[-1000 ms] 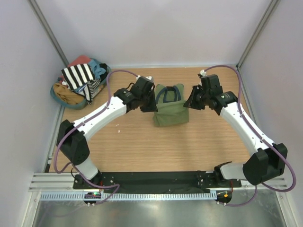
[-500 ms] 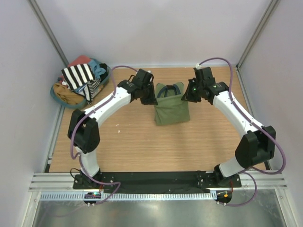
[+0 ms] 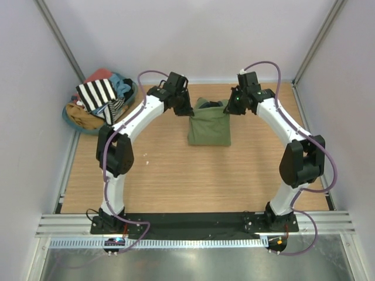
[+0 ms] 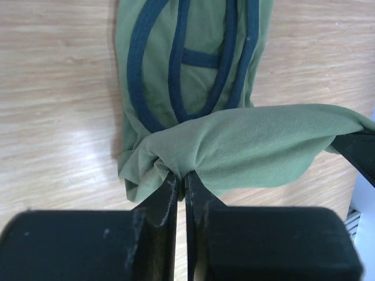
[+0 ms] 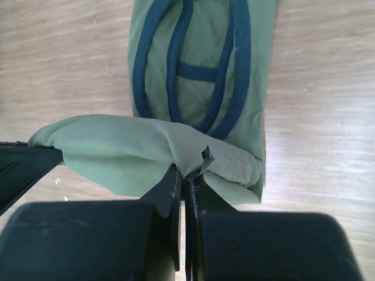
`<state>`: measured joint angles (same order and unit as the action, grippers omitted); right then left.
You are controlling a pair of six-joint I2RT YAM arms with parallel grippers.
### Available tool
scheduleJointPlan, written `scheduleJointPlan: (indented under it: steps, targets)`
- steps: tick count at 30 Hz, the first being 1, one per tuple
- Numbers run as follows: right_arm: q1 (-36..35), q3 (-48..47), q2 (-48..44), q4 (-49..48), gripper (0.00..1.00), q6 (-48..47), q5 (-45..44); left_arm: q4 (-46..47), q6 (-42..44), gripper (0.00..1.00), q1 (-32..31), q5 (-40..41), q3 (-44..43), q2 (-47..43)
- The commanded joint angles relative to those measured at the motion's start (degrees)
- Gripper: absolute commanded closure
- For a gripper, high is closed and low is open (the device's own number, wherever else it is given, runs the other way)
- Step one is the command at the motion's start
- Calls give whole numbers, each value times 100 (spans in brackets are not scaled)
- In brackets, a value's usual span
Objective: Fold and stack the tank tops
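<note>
The olive green tank top [image 3: 209,126] lies folded at the far middle of the table, its navy-trimmed straps [image 4: 181,58] flat on the wood. My left gripper [image 3: 188,111] is shut on the left corner of a lifted edge [image 4: 246,146]. My right gripper [image 3: 229,108] is shut on the right corner, where a small dark tag [image 5: 206,157] sticks out. The cloth [image 5: 117,152] hangs stretched between the two grippers, above the straps. The black-and-white striped tank top [image 3: 96,92] lies on top of a clothes pile at the far left.
The pile sits in a blue-rimmed basket [image 3: 69,120] at the table's far left corner, with a salmon-red garment [image 3: 99,74] and a light blue garment [image 3: 124,85]. Grey walls and metal posts close in the back and sides. Bare wood [image 3: 193,175] lies between the green top and the arm bases.
Both arms have reached farther toward the back wall, carrying the held edge of the green top up over its straps. The straps are now mostly covered in the top view.
</note>
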<state>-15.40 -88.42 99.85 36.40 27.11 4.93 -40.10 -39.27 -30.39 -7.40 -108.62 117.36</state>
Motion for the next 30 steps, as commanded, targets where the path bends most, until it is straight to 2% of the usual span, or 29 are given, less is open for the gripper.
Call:
scheduleJointPlan:
  steps: [1,9,14,21,25,27,28,29,30]
  targets:
    - [177,-587,235,-204,98,-48,-62,-42,130,94,174,-95,-492,199]
    - [467,-1291,1096,-239,98,101,105,608,165,93,420,-446,-1213,1085]
    - [634,-1555,1545,-641,98,259,315,1143,95,92,552,-674,-1873,1693]
    - [793,-2056,2222,-994,98,400,500,2198,-46,89,701,-781,-2040,2159]
    - [889,-2188,2521,-1371,98,470,518,2786,-125,84,754,-780,-2137,2448]
    - [924,-2153,2644,-1574,93,584,474,2893,-160,49,772,-667,-2251,2581]
    - [951,-2066,2679,-1827,68,628,457,2885,-213,28,789,-640,-2425,2660]
    - [968,-2004,2706,-1934,49,663,413,2885,-248,19,824,-649,-2514,2765]
    - [969,-1916,2663,-2040,35,698,351,2876,-292,16,859,-701,-2585,2783]
